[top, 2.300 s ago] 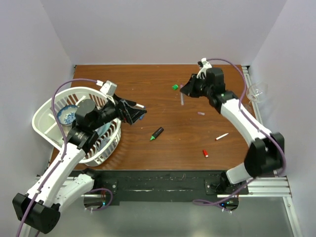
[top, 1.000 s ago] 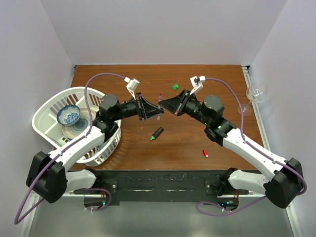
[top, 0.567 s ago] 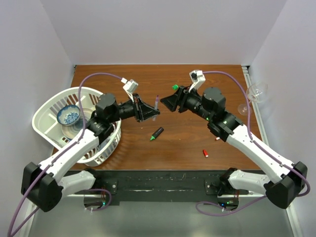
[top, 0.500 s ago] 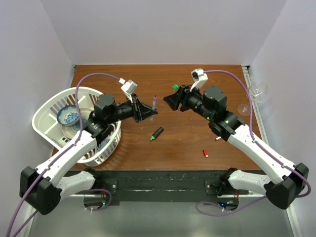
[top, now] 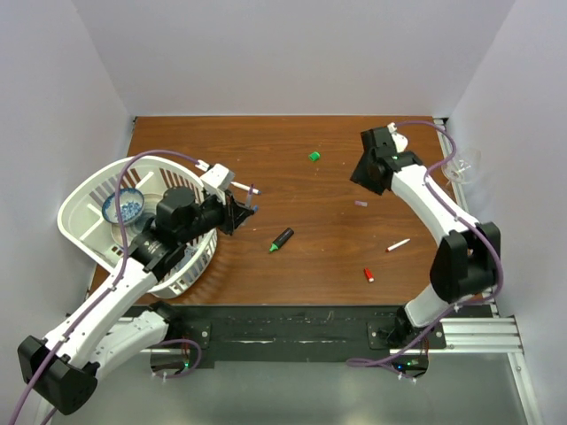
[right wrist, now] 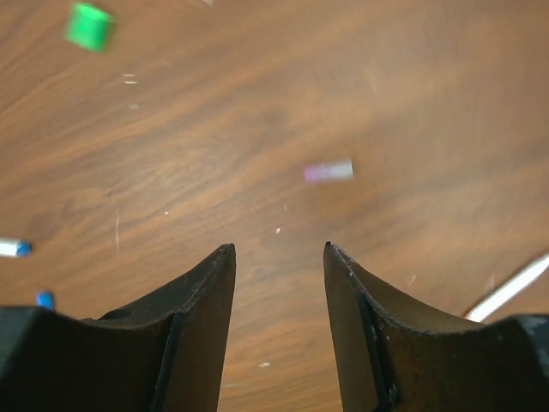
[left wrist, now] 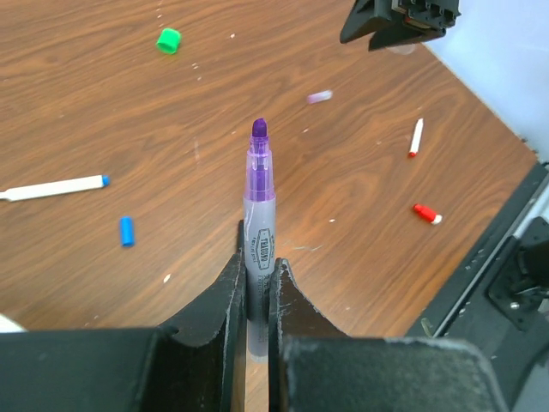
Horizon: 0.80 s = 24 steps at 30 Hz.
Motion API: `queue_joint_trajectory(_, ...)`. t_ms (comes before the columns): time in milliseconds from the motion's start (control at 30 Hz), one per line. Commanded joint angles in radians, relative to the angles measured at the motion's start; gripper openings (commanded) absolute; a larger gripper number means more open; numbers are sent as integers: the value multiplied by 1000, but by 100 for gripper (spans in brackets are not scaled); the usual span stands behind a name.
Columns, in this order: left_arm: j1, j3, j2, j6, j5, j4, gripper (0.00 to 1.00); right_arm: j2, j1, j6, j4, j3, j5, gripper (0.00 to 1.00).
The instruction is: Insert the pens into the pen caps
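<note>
My left gripper [left wrist: 257, 257] is shut on a grey pen [left wrist: 259, 193] with a purple end, holding it above the table beside the basket; from above the gripper [top: 243, 210] sits left of centre. A white pen with a blue tip [left wrist: 51, 187] and a blue cap [left wrist: 127, 230] lie below it. The black marker with a green tip [top: 282, 238] lies mid-table. My right gripper [right wrist: 276, 249] hangs open and empty at the far right [top: 361, 175], above a small lilac cap [right wrist: 328, 172]. The green cap [top: 314, 156], the red cap [top: 368, 275] and a white pen with a red tip [top: 399, 244] lie loose.
A white basket [top: 84, 197] holding a blue patterned bowl [top: 122, 206] stands at the left edge, under my left arm. A clear glass [top: 461, 164] stands off the table's right edge. White walls close in the back and both sides.
The two grippers met mid-table a second ago. The right one opened, let go and swung back to the far right. The left drew back toward the basket with the purple-ended pen.
</note>
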Motion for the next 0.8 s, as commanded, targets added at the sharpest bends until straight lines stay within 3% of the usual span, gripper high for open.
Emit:
queue_joint_trajectory(0, -1, -6, -32, 50, -40, 1, 0, 82, 18, 449, -223, 133, 137, 49)
queue_joint_trajectory(133, -1, -12, -54, 51, -51, -7, 0, 175, 18, 748, -399, 213, 212, 49)
queue_joint_trajectory(233, -1, -15, -63, 53, -56, -7, 0, 237, 16, 853, -429, 242, 239, 50)
queue_joint_trajectory(767, -1, -24, -88, 59, -52, 6, 0, 413, -25, 1014, -475, 301, 235, 51)
